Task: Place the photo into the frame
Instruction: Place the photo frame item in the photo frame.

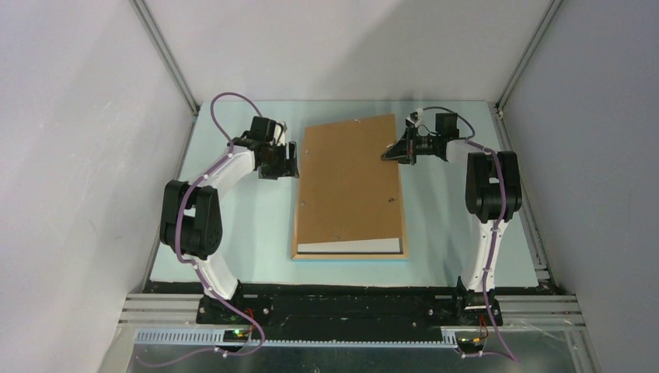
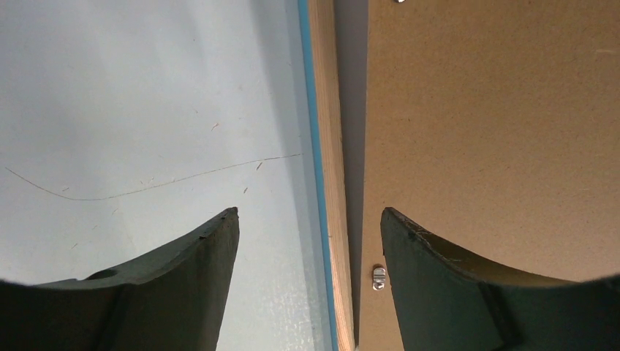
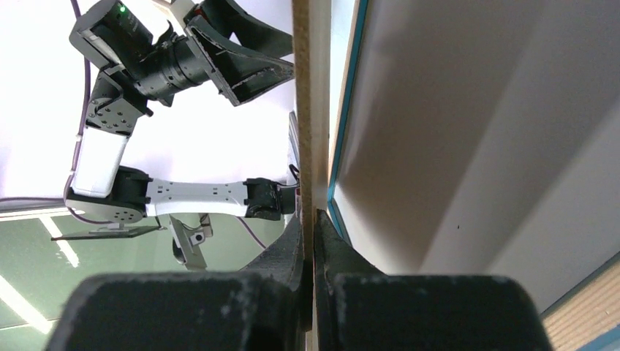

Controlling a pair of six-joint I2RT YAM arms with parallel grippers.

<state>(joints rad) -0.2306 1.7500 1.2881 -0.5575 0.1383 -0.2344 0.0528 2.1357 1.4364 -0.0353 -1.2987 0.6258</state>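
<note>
right wrist view: our right hand (image 3: 313,219) pinches the backing board (image 3: 311,110) edge; our left hand (image 2: 309,219) gapes wide, straddling the frame (image 2: 330,146) side.

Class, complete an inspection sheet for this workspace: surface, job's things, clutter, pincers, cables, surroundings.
Surface: pale blue tabletop, faint scratches and specks.
Job's things: thin rectangular picture frame, light wood back up, blue front down; balloon photo not identifiable.
Clutter: plain brown backing board over the frame, right edge raised.
Pincers: left pincer open, a finger either side of the frame's left rail; right pincer shut on the board's edge.
Cables: purple cables, none lying on the board.
Surroundings: pale grey walls, aluminium corner rails.
</note>
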